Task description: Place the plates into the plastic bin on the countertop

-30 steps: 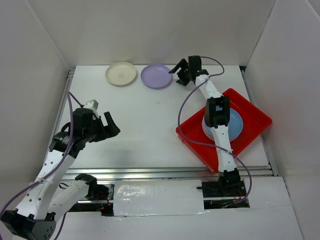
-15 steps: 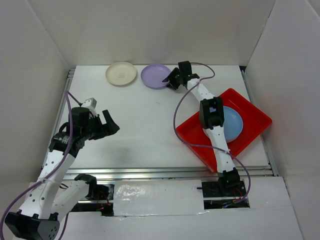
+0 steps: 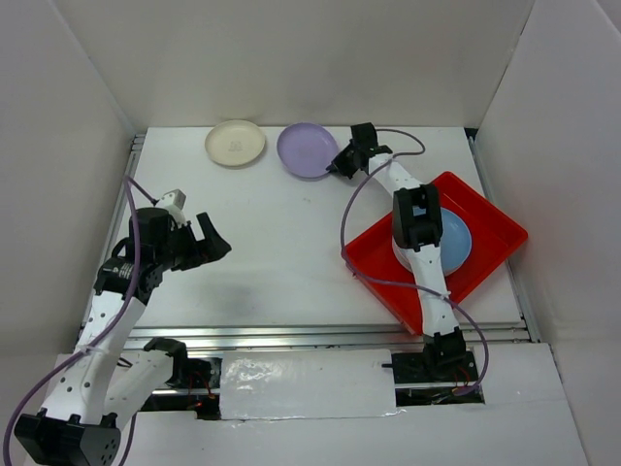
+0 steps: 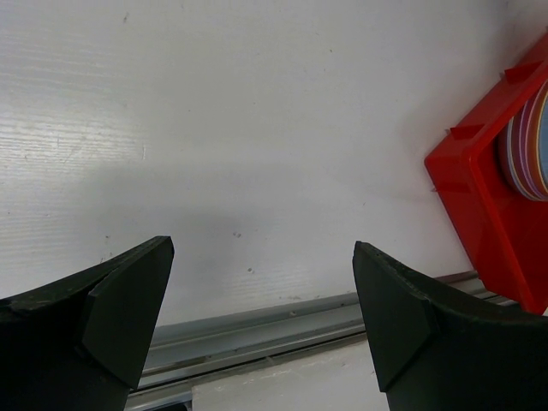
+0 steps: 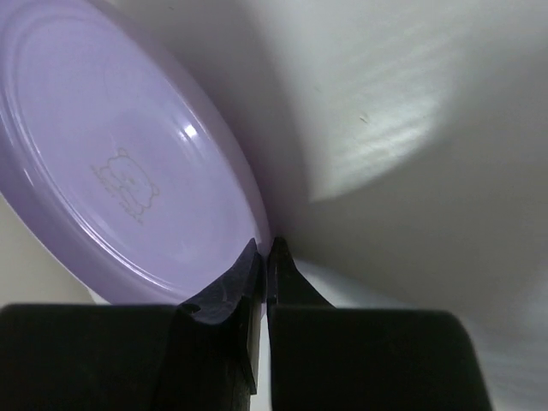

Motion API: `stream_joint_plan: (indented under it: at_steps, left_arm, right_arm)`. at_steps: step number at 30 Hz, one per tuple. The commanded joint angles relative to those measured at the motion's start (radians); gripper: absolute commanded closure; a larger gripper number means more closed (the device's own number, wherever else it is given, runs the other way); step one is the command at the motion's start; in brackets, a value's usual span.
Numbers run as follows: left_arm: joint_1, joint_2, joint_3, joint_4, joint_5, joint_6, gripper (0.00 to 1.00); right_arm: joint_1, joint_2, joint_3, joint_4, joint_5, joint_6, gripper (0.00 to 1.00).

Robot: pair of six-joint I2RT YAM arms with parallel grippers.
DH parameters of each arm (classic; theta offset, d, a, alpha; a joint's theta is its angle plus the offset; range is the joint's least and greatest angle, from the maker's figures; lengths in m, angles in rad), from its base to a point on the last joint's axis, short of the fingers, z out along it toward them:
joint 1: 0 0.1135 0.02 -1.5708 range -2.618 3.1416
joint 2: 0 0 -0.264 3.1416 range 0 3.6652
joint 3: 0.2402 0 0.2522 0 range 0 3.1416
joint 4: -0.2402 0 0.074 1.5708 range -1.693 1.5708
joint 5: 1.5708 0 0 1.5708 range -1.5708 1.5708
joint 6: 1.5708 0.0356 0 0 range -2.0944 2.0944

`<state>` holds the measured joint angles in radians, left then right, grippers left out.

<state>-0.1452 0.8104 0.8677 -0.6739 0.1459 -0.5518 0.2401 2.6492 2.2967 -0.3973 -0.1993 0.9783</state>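
We judge the task to be well past its midpoint but not finished. The red plastic bin, set at an angle by the right edge of the surface, already holds a stack of plates, while two plates lie outside it along the far edge. The bin's contents read best from the left wrist view, where the side of the stack shows several thin coloured rims, purple, pink and orange among them, lying one on another. From above only the blue plate on top shows, partly hidden by the right arm crossing over it, and we cannot count the stack with confidence. Outside the bin, the cream plate rests flat toward the far left corner, untouched, and the purple plate is just beside it near the middle of the far edge. The right end effector is closed on the purple plate's rim on the side nearest the bin. Its wrist view shows the fingertips pinched with the rim between them and the plate tipped up there, though we cannot tell whether its opposite edge touches the surface. The left end effector hangs over the near left part of the surface, fingers spread wide and empty, well apart from every plate. As we read it, the purple plate and the cream one are what is left to go into the bin.
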Motion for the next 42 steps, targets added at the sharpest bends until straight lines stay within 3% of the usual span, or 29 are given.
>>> stream_joint_plan:
  at_steps: [1,8,12,13,16,17,20,26,33,38,42]
  left_arm:
    - [0.006,-0.002,-0.006,0.045,0.041,0.023,0.01]
    - [0.012,-0.019,-0.021,0.063,0.058,0.020,0.01]
    - [0.015,-0.054,-0.025,0.065,0.034,0.006,0.01]
    - [0.018,-0.077,-0.029,0.065,0.024,0.001,0.01]
    - [0.025,-0.106,-0.030,0.062,-0.006,-0.010,0.01]
    - [0.024,-0.109,-0.036,0.060,-0.018,-0.022,0.01]
    - [0.010,-0.114,-0.033,0.060,-0.028,-0.023,0.01]
    - [-0.022,-0.116,-0.029,0.037,-0.074,-0.039,0.01]
    - [-0.059,-0.114,-0.029,0.034,-0.086,-0.042,0.01]
    - [-0.106,-0.116,-0.022,0.017,-0.123,-0.056,0.01]
    - [-0.123,-0.123,-0.021,0.013,-0.140,-0.062,0.01]
  right_arm:
    - [-0.031,-0.150,-0.075,0.008,0.015,-0.001,1.00]
    - [-0.099,-0.379,-0.154,0.023,-0.132,-0.073,1.00]
    - [-0.142,-0.576,-0.245,-0.099,-0.137,-0.194,1.00]
    - [-0.151,-0.625,-0.302,-0.106,-0.126,-0.201,1.00]
    - [-0.220,-0.869,-0.651,-0.028,-0.134,-0.185,1.00]
    - [-0.275,-1.003,-0.856,0.039,-0.127,-0.175,1.00]
    - [-0.343,-1.194,-1.150,0.090,-0.080,-0.144,1.00]
    - [-0.527,-1.647,-1.465,0.008,0.003,-0.176,1.00]
    - [-0.803,-1.795,-1.576,-0.092,-0.126,-0.265,1.00]
    - [-0.843,-1.782,-1.582,-0.121,-0.175,-0.297,1.00]
    - [-0.845,-1.804,-1.597,-0.123,-0.187,-0.296,0.94]
